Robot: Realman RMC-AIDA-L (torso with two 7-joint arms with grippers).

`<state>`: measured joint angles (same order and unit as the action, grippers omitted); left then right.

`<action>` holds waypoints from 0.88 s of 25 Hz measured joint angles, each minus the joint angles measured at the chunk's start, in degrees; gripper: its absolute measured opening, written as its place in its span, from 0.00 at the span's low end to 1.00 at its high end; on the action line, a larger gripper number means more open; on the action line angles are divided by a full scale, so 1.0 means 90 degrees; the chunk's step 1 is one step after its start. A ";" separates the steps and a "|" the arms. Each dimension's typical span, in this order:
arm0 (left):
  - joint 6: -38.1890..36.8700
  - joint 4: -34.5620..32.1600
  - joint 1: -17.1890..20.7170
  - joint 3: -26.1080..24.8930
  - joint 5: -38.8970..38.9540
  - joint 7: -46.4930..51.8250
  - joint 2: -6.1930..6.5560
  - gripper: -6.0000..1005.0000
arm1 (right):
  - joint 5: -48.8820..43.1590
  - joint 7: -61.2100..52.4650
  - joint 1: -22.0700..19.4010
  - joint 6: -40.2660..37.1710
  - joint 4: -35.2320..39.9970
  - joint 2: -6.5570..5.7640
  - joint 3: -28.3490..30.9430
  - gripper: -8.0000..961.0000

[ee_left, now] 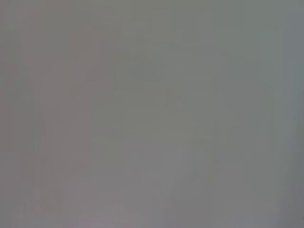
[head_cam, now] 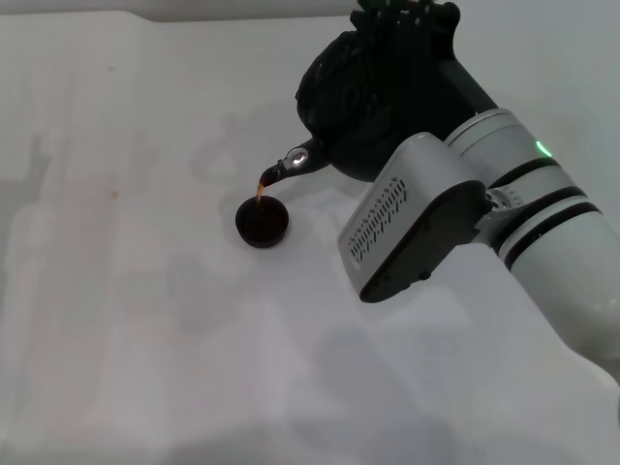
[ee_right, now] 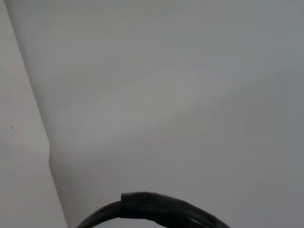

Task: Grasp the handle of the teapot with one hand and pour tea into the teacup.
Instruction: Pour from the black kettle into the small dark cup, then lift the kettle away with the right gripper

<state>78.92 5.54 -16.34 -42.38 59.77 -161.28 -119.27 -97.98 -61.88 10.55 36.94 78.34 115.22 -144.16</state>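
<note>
- Head view: the right arm reaches in from the right and holds the teapot point(head_cam: 360, 92) lifted off the white desk point(head_cam: 126, 320) and tipped toward the robot's left, spout down.
- The right tool point(head_cam: 402, 21) sits at the top of the pot, at the far edge of this view, closed round the handle point(head_cam: 407, 39); its finger shapes blend into the black pot, so the exact grip line cannot be told.
- The spout point(head_cam: 291, 165), with its silvery cap, hangs just above the teacup point(head_cam: 262, 221). A thin brown stream of tea point(head_cam: 260, 187) runs from the spout tip into the cup.
- The cup stands upright on the desk, near the middle, just beside the pot on the robot's left. It looks dark inside; how full it is cannot be told.
- A small orange-brown stain point(head_cam: 113, 194) marks the desk well apart from the cup, farther to the left.
- Left wrist view: only a plain grey surface, with no pot, cup or tool. The left arm shows in no view, so the state of its tool cannot be seen.
- Right wrist view: only a black arc of the handle point(ee_right: 152, 206) at the frame edge against the pale desk point(ee_right: 166, 95). The pour, cup and stain show only in the head view.
</note>
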 joint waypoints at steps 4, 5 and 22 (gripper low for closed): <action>0.0000 0.0000 0.0000 0.0002 0.0000 0.0000 0.0000 0.86 | 0.0000 0.0000 -0.0001 0.0000 -0.0007 0.0000 0.0000 0.11; 0.0000 0.0000 0.0000 0.0002 0.0000 0.0000 0.0000 0.86 | 0.0001 0.0000 -0.0001 0.0000 -0.0006 0.0000 0.0000 0.11; -0.0010 0.0000 0.0000 0.0006 0.0000 0.0000 0.0000 0.86 | 0.0067 -0.0165 0.0014 -0.0077 -0.0091 0.0000 0.0091 0.11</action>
<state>78.84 5.54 -16.34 -42.32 59.77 -161.28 -119.27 -97.38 -63.36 10.68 36.25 77.52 115.22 -143.35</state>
